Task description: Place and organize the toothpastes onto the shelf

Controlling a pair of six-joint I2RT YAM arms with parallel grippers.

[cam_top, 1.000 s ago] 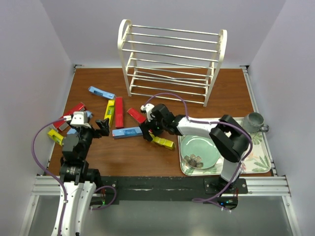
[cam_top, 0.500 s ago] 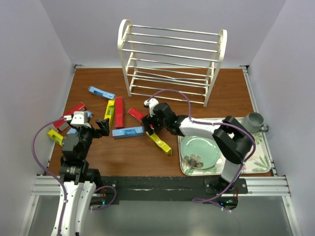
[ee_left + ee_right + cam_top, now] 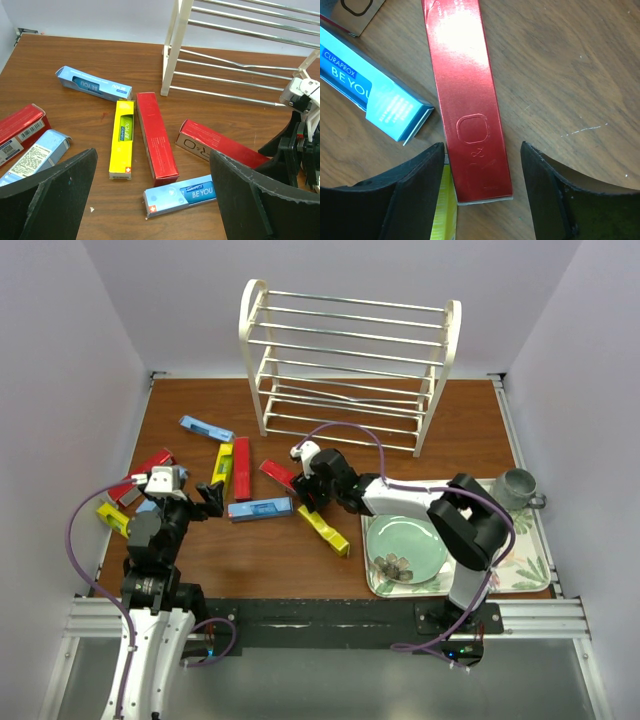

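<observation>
The white shelf (image 3: 350,370) stands at the back of the table. Toothpaste boxes lie scattered in front of it. My right gripper (image 3: 308,496) is down over a red box (image 3: 467,100), its jaws open on either side of the box's near end (image 3: 481,155); the left finger almost touches, the right one stands apart. A blue box (image 3: 375,95) and a yellow box (image 3: 445,210) lie right beside it. My left gripper (image 3: 205,500) is wide open and empty above a blue box (image 3: 182,194), with a yellow box (image 3: 122,137) and red boxes (image 3: 156,135) beyond.
A floral tray (image 3: 525,560) at the right holds a green plate (image 3: 405,545) and a grey mug (image 3: 515,488). More boxes lie by the left wall: red (image 3: 150,465), yellow (image 3: 112,518). Another blue box (image 3: 206,428) lies left of the shelf. White walls enclose the table.
My right gripper has shifted up and slightly right off the yellow box onto the red one, and its jaws have narrowed. The yellow box swung to a steeper diagonal. The left arm is still.
</observation>
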